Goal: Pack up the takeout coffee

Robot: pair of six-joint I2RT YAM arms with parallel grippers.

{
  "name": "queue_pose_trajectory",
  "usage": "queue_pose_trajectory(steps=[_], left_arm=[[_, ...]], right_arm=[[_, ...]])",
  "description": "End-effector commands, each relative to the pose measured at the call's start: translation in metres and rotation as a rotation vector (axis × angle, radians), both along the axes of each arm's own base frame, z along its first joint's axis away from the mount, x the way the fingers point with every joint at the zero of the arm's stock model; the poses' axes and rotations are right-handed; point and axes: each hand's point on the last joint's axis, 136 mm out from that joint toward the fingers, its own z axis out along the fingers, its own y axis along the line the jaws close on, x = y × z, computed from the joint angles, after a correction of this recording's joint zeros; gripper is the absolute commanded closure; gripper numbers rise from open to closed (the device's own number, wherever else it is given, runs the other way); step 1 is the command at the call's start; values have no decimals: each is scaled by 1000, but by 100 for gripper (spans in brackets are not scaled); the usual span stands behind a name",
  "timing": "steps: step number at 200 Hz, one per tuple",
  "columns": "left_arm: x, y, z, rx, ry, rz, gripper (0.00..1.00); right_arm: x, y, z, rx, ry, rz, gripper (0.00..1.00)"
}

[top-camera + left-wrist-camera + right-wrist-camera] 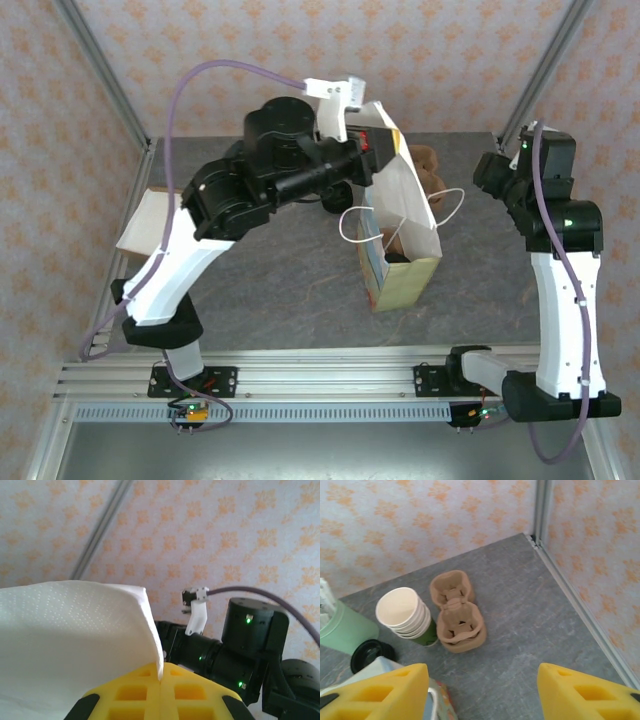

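Note:
The takeout coffee [369, 653] shows its round black lid in a brown carrier inside the bag; its cup body is hidden. A paper bag [400, 235] stands upright mid-table, white inside and printed outside, with white cord handles. My left gripper [372, 140] is shut on a white paper napkin above the bag. In the left wrist view the white sheet [75, 640] runs down into the seam between the yellow pads [161, 680]. My right gripper [482, 682] hangs open above the table to the right of the bag [437, 700], holding nothing.
A stack of lidless green cups [406, 616] and a brown pulp cup carrier [456, 614] sit behind the bag. The pale green mug [344, 627] stands at the left. A cardboard box [148, 222] lies at the table's left edge. Metal frame posts [542, 515] mark the corners.

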Motion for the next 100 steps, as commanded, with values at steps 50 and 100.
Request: queue_pose_trajectory(steps=[50, 100], left_arm=[[25, -50, -83, 171, 81, -14, 100], [57, -64, -150, 394, 66, 68, 100]], right_arm=[[-11, -6, -19, 43, 40, -14, 40], [-11, 0, -26, 61, 49, 12, 40]])
